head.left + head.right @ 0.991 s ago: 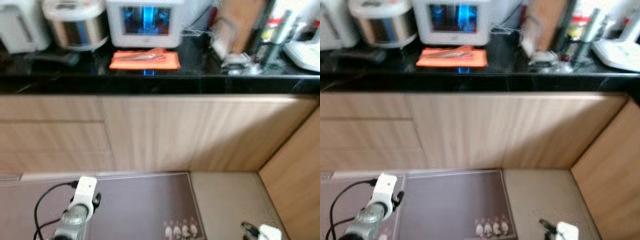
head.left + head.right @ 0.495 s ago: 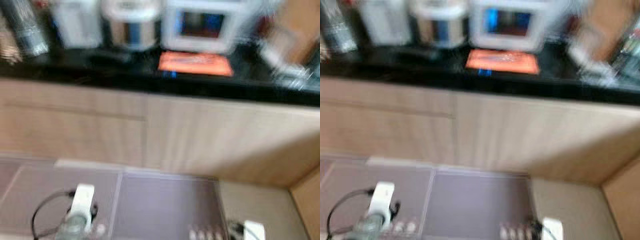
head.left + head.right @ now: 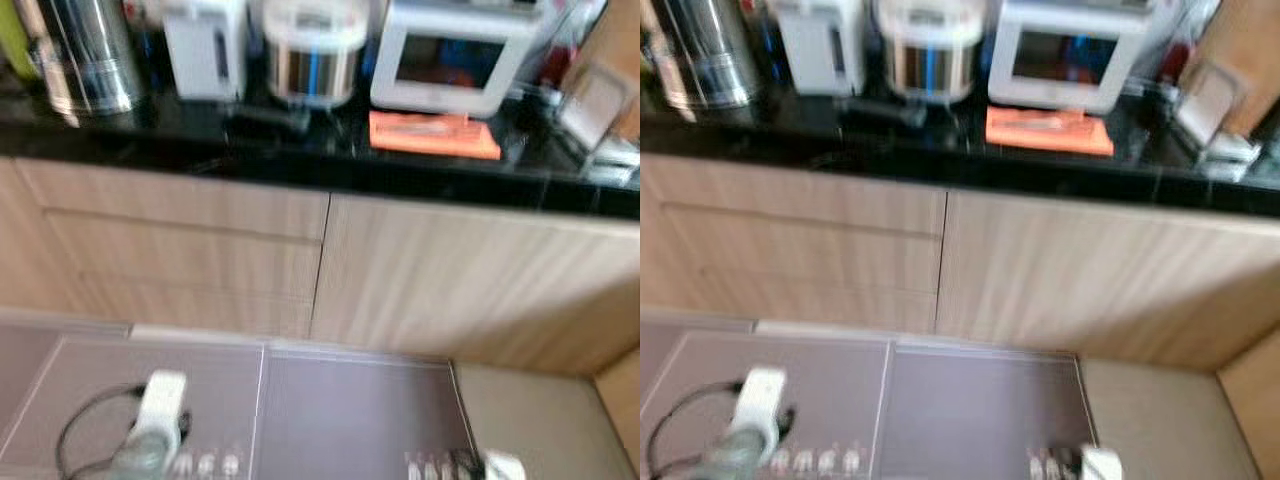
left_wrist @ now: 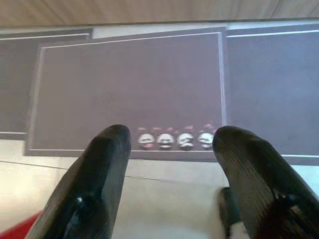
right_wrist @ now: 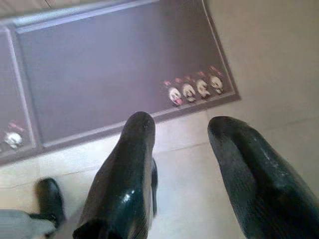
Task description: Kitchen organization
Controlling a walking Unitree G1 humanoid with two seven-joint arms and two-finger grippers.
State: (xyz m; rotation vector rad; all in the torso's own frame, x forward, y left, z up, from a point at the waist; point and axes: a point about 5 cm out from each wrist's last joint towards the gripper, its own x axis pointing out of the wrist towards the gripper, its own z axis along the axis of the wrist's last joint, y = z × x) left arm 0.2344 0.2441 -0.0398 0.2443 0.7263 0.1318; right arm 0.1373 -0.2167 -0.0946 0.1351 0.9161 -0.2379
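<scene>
A black kitchen counter runs across the top of the eye views, above light wood cabinets. On it stand a steel canister, a white water boiler, a rice cooker and a small white appliance with a dark window. An orange cloth with utensils on it lies before that appliance. Both arms hang low over the floor. My left gripper is open with nothing between its fingers. My right gripper is open too, over the floor tiles.
Purple floor mats with small printed figures lie before the cabinets. A wooden side panel closes the right corner. A clear stand sits at the counter's right end. Beige tile lies beyond the mat.
The whole picture has shifted: the camera turned left, bringing the steel canister and the drawers on the left into view. The arms stay hanging low.
</scene>
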